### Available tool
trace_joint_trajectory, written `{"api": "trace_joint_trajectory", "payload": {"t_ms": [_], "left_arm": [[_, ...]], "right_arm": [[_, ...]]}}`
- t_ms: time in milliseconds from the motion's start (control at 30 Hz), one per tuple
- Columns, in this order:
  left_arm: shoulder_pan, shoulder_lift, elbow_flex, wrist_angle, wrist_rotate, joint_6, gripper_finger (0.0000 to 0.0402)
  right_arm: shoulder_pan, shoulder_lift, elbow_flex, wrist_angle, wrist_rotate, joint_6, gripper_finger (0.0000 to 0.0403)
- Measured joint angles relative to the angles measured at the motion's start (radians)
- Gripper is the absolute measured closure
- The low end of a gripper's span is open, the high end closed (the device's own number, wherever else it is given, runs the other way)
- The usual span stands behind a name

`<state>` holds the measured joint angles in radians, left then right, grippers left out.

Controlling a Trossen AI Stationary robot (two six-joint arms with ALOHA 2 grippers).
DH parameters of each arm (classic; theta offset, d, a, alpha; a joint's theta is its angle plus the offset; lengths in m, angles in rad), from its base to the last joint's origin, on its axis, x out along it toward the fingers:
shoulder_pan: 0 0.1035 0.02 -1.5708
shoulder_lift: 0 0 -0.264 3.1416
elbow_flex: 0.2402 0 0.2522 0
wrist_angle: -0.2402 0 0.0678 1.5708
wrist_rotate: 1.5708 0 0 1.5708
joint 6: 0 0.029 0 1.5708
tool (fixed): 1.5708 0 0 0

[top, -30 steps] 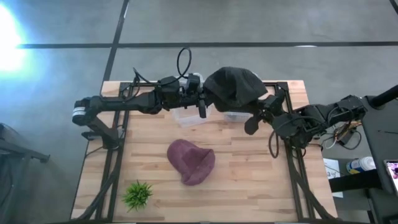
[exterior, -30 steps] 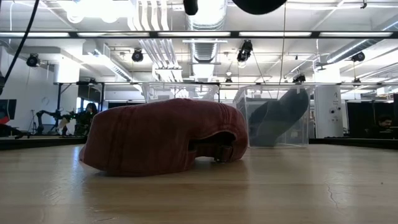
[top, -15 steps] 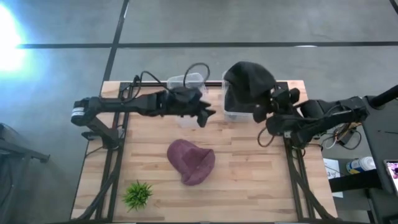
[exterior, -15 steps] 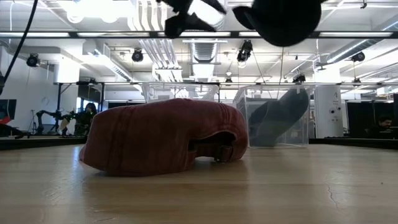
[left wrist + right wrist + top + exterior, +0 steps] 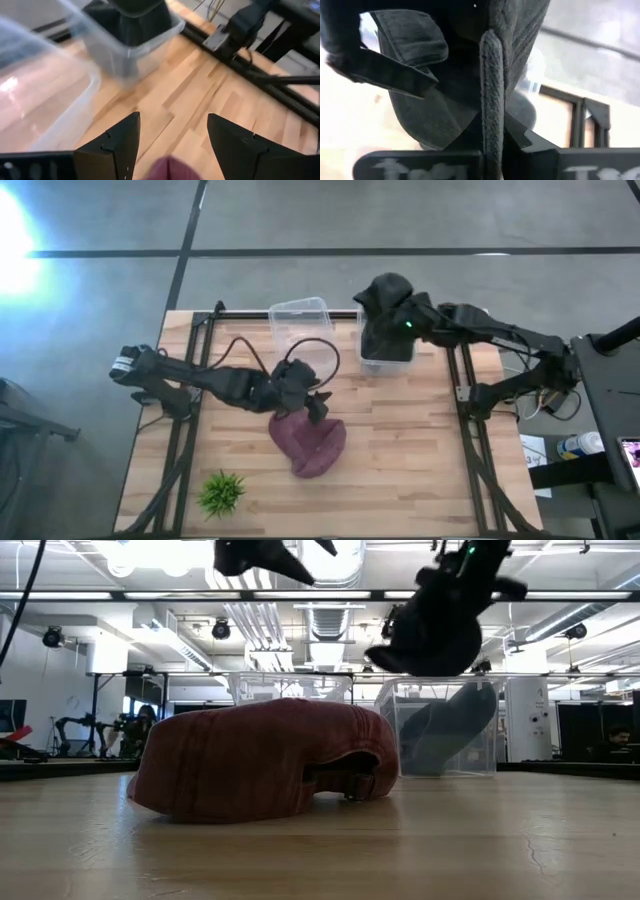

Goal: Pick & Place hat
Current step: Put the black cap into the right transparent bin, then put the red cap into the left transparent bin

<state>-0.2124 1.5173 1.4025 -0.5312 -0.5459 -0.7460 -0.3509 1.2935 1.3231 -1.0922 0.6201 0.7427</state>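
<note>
A maroon hat (image 5: pixel 310 442) (image 5: pixel 265 770) lies crown up on the wooden table. My left gripper (image 5: pixel 314 404) (image 5: pixel 173 118) hovers open well above its far edge, touching nothing. My right gripper (image 5: pixel 402 320) (image 5: pixel 492 146) is shut on a dark grey hat (image 5: pixel 385 298) (image 5: pixel 435 625). That hat hangs over the right clear bin (image 5: pixel 372 365) (image 5: pixel 392 735) at the table's far side. Another dark hat (image 5: pixel 455 730) leans inside that bin. My right gripper pinches a stitched edge of the dark grey hat (image 5: pixel 492 95) between its two fingers, coming from above. The rest of the hat (image 5: pixel 430 640) hangs slack below the fingers, lifted clear above the bin's rim.
A second clear bin (image 5: pixel 298 325) (image 5: pixel 45 100) stands left of the first at the far edge. A small green plant (image 5: pixel 221 492) sits at the near left. Black frame rails (image 5: pixel 470 430) run along both table sides.
My left gripper has opened and let go of the dark grey hat, then swung toward the near edge and down over the maroon hat. My right gripper has carried the dark hat toward the far edge and lowered it over the right bin.
</note>
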Motion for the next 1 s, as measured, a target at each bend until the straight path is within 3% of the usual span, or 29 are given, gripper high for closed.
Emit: {"api": "trace_joint_trajectory", "payload": {"t_ms": [133,300,433,600,767,900,1000], "left_arm": [[-0.030,0.000,0.000,-0.116,-0.025,-0.100,0.0177],[-0.088,0.000,0.000,-0.298,-0.097,-0.231,0.0177],[-0.128,0.000,0.000,-0.458,-0.104,-0.341,0.0177],[-0.162,0.000,-0.020,-0.572,-0.061,-0.414,0.0177],[-0.166,0.000,-0.089,-0.566,0.046,-0.422,0.0177],[-0.165,0.000,-0.175,-0.560,0.081,-0.487,0.0177],[-0.145,-0.008,-0.247,-0.540,0.167,-0.544,0.0177]], "right_arm": [[-0.083,0.094,-0.005,-0.014,-0.122,-0.010,0.0390],[-0.102,0.198,-0.001,-0.008,-0.214,-0.006,0.0384],[-0.099,0.272,-0.002,-0.003,-0.309,-0.019,0.0356],[-0.084,0.328,-0.002,0.000,-0.354,-0.060,0.0312],[-0.035,0.266,-0.003,-0.004,-0.339,-0.068,0.0275],[0.005,0.153,-0.003,-0.002,-0.330,-0.085,0.0251],[0.055,0.058,-0.003,0.010,-0.329,-0.095,0.0235]]}}
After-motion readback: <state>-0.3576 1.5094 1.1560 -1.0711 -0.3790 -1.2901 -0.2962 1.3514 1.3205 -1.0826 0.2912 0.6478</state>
